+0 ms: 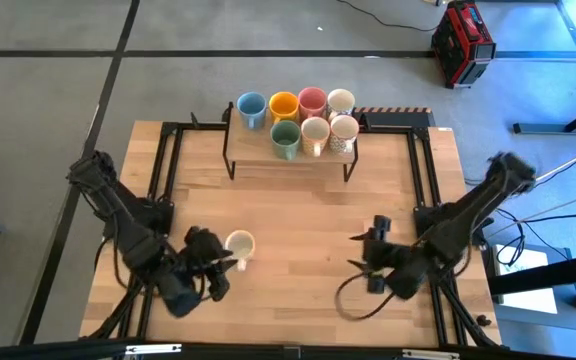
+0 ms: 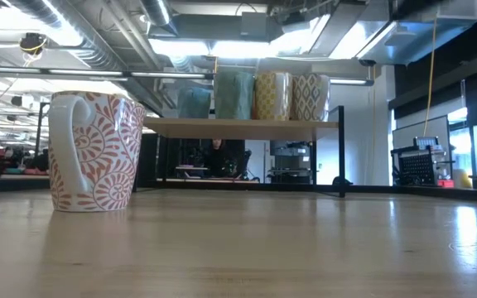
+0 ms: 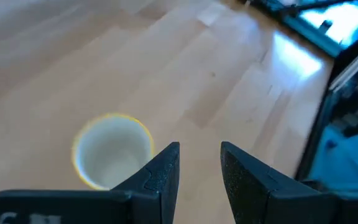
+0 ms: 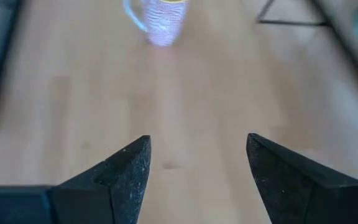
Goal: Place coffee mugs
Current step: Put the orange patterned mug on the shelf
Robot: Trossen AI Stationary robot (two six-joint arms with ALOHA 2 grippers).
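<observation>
Seven mugs (image 1: 298, 118) already parked on the small shelf (image 1: 290, 152) at the bench's twelve o'clock edge, in two tight rows: blue, yellow, pink and white behind; green, cream and a patterned one in front. One left to go: the last mug (image 1: 240, 245), white with a red swirl print, upright on bare bench (image 1: 298, 230) toward seven o'clock, well apart from the shelf. Left gripper (image 1: 230, 262) just beside it at its eight o'clock side, fingers (image 3: 160, 174) parted by a narrow gap and holding nothing, the rim alongside rather than between them; no grasp made yet, by the look of it. Right gripper (image 1: 360, 252) waiting near five o'clock, fingers (image 4: 129, 168) spread wide and empty. Plenty of open wood between mug and shelf, nothing lying in the path. Tighter going at the finish: shelf crowded, free spot only at the front row's left end, with neighbours close enough to be knocked.
</observation>
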